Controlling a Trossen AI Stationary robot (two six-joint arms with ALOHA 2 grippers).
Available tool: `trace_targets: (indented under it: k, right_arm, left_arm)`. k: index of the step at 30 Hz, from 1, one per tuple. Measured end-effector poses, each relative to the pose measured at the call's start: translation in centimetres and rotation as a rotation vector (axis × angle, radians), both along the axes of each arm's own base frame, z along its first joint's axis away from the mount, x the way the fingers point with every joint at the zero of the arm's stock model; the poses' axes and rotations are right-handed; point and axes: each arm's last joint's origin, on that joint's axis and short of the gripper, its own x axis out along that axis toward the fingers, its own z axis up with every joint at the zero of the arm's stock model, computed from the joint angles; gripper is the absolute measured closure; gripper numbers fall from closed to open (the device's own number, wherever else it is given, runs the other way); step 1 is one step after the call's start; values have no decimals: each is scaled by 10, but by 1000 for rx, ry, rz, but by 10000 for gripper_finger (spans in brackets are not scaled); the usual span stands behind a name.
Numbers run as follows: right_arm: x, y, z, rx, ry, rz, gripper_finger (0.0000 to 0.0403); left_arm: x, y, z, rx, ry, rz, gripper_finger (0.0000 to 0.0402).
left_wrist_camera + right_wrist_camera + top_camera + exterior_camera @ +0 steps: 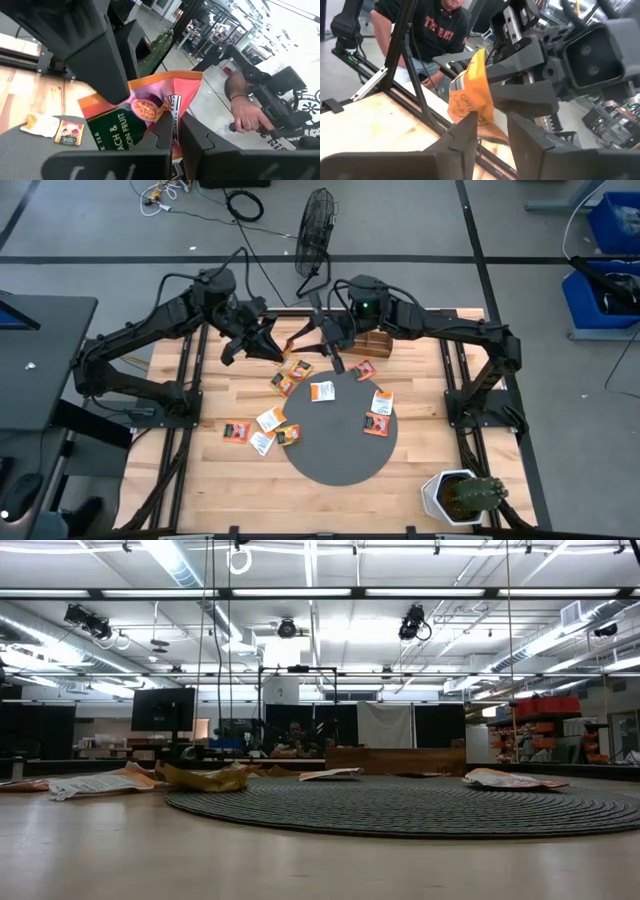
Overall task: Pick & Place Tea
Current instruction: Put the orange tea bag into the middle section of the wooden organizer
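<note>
Several small tea sachets (322,391), orange-red or white, lie flat on the round grey mat (340,455) and on the wood to its left (235,430). Both grippers meet high over the table's far middle. My left gripper (176,125) is shut on an orange tea pouch (145,110) printed with fruit. My right gripper (490,127) is open, and the pouch's (470,90) lower end stands by its fingers. In the high view the pouch (289,342) shows between my left gripper (262,338) and my right gripper (318,338). Neither gripper shows in the low view. My left gripper pinches the pouch's side edge (174,107) between its two fingers, which point about level toward the table's right. The pouch is lifted well clear of the table. My right gripper has one finger (107,70) in front of the pouch's other end; I cannot tell whether it touches.
A long wooden compartment tray (372,340) stands at the far edge, just right of the grippers. A potted cactus (462,495) sits at the near right corner. A fan (318,225) stands beyond the far edge. A person (435,25) is close beyond the table's left side.
</note>
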Motion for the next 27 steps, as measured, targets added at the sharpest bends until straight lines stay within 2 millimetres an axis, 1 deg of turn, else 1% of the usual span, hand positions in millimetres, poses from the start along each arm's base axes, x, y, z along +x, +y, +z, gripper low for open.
trace_targets:
  k: [8, 13, 15, 22, 27]
  right_arm:
    - [-1, 0, -6, -13, 56, 1, 345]
    - [-1, 0, -8, -5, 77, 1, 394]
    - [-2, 0, -9, 16, 99, 0, 397]
    - [-2, 0, -12, 198, 187, -33, 401]
    - [-6, 1, -14, 272, 250, -50, 402]
  left_arm:
    - [3, 1, -2, 0, 5, -2, 384]
    - [2, 1, -2, 0, 5, -1, 386]
    - [2, 1, -2, 1, 6, 0, 380]
    - [2, 2, -2, 11, 12, 36, 351]
    - [2, 4, -2, 28, 2, 44, 342]
